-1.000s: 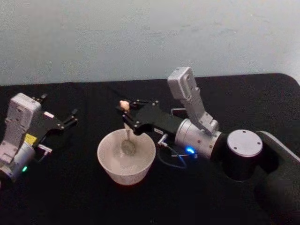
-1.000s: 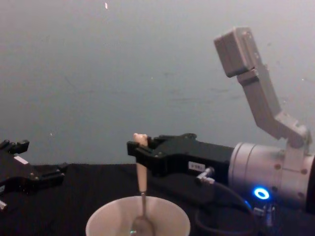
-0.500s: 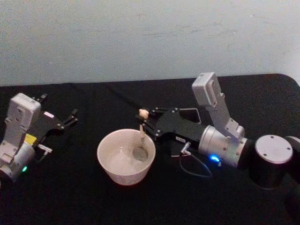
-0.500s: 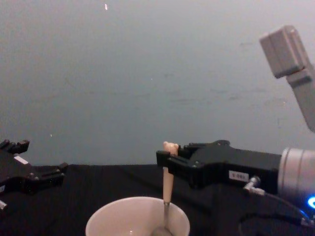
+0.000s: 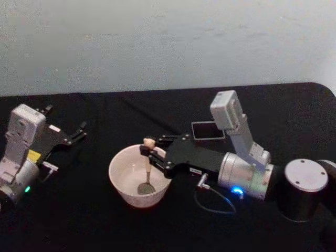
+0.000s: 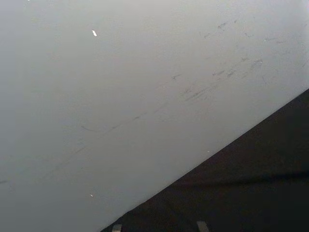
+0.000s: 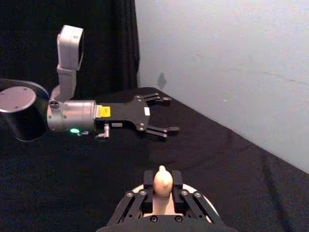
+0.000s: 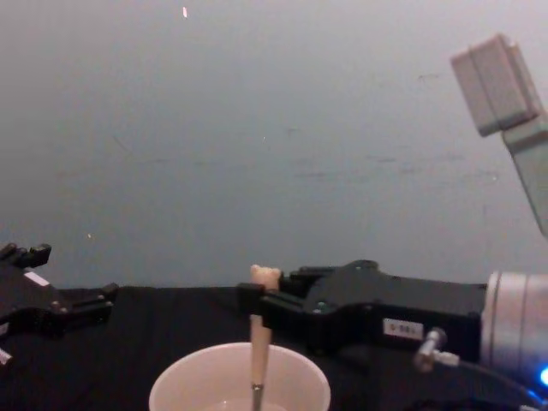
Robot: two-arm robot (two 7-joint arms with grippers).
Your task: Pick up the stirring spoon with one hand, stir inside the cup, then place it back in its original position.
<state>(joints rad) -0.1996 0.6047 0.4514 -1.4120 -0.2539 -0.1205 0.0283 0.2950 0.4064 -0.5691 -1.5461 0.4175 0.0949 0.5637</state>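
- The pick-up looks done: the right gripper (image 5: 150, 152) is pinching the stirring spoon (image 5: 147, 169) high on its pale handle, with the bear head poking out just above the fingers
- The spoon stands nearly upright inside the cup (image 5: 127, 195), its dark stem running down and its bowl resting low in the cup, towards the near right of the floor
- The cup sits on the black table (image 5: 105, 231) at middle distance, a little left of centre; the right arm reaches across to it from the right
- I judge the stirring to be under way; from this moment alone I cannot tell how many turns have been made
- The left gripper (image 5: 65, 119) is parked far off to the left, well apart from the cup, its fingers spread and holding nothing
- A dark square-sided holder (image 5: 208, 130) stands right of the cup and farther back, just beyond the right arm; it is probably where the spoon belongs
- What is left, as I read it: finish stirring, lift the spoon clear of the rim, carry it right and back to the holder, set it in and let go
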